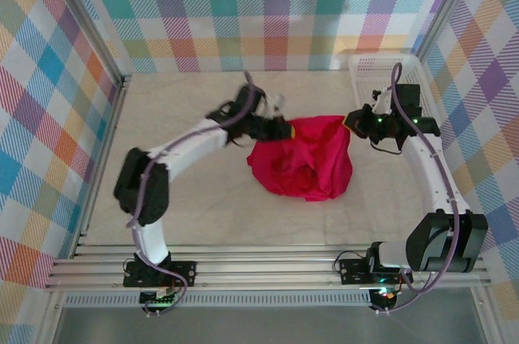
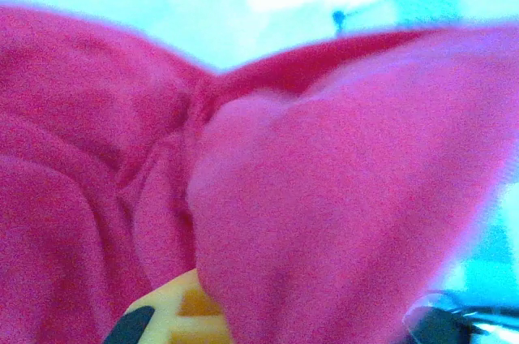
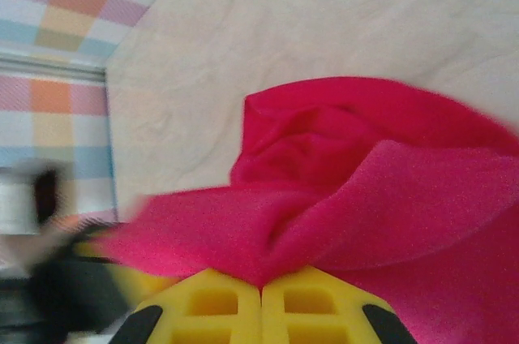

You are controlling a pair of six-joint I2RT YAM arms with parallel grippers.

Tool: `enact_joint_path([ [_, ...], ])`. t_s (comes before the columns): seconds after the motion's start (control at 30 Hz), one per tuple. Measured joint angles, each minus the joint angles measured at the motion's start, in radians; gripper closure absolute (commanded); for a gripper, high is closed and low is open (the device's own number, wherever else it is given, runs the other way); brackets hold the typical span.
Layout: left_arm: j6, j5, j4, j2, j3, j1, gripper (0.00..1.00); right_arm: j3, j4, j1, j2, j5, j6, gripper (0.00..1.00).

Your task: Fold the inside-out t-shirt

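Now | R hand [image 3: 261, 302] clamped on t-shirt [image 3: 349, 198] per R wrist | L hand [image 1: 281, 129] cloth-covered, grip unclear

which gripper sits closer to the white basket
The right gripper, at the t-shirt edge by the basket; the left gripper is at the opposite edge.

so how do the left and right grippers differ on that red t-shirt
The right gripper has both yellow fingers shut on the bright red fabric t-shirt; the left gripper shows one finger, the rest under cloth. Left is at the shirt's left end, right at its right. Both touch it.
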Motion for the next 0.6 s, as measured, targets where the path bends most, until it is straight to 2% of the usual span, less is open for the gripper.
enact_joint_path([
  [0.13,0.004,0.116,-0.105,-0.111,0.138,0.112,1.00,-0.030,0.029,0.027,0.018,-0.047,-0.020,1.00],
  [0.23,-0.029,0.225,-0.126,-0.127,0.153,0.113,1.00,-0.034,0.064,0.043,0.043,-0.071,-0.021,1.00],
  [0.37,-0.077,0.322,-0.116,-0.067,0.123,0.122,1.00,-0.048,0.062,0.041,0.072,-0.051,-0.021,1.00],
  [0.53,-0.053,0.342,-0.155,0.024,0.098,0.136,1.00,-0.049,0.037,0.029,0.095,-0.015,-0.024,1.00],
  [0.6,-0.016,0.298,-0.206,0.063,0.108,0.137,0.92,-0.049,0.037,0.031,0.098,-0.014,-0.020,1.00],
])
